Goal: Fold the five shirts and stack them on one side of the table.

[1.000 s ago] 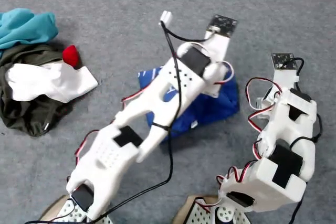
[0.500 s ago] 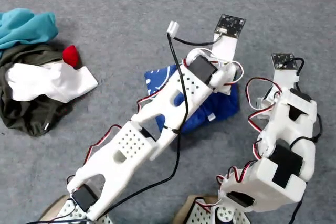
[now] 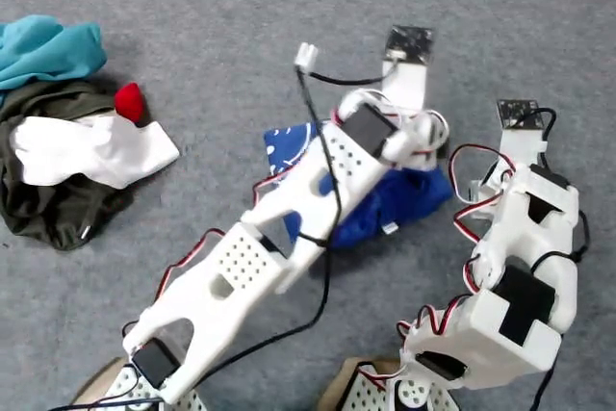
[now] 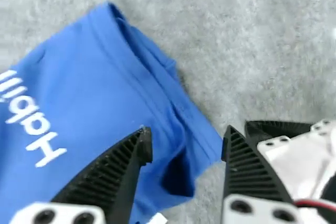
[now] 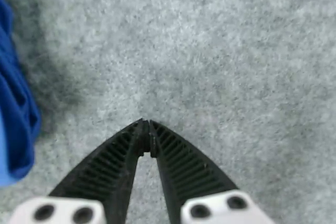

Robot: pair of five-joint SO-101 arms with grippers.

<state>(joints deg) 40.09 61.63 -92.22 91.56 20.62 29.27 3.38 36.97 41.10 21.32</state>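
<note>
Blue shirt (image 4: 79, 93) on table (image 4: 262, 35), corner between parted left pincer (image 4: 186, 135)

L arm (image 3: 289, 218) stretched fwd, L gripper (image 4: 186, 132) jaws apart; R arm (image 3: 525, 238) folded back, R gripper (image 5: 146, 125) closed tight.

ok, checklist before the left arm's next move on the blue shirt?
1. Left gripper open: ok, jaws stand apart.
2. Cloth between the jaws: ok, a corner of the blue shirt lies under the gap; whether the fingers touch it, cannot tell.
3. Right gripper out of the way: ok, shut over bare table beside the shirt's edge.
4. Blue shirt folded flat: cannot tell, the arm covers most of it in the high view.
5. Other shirts ready: not ok, the teal shirt, dark shirt and white shirt lie in an unfolded heap at the table's left side.
</note>
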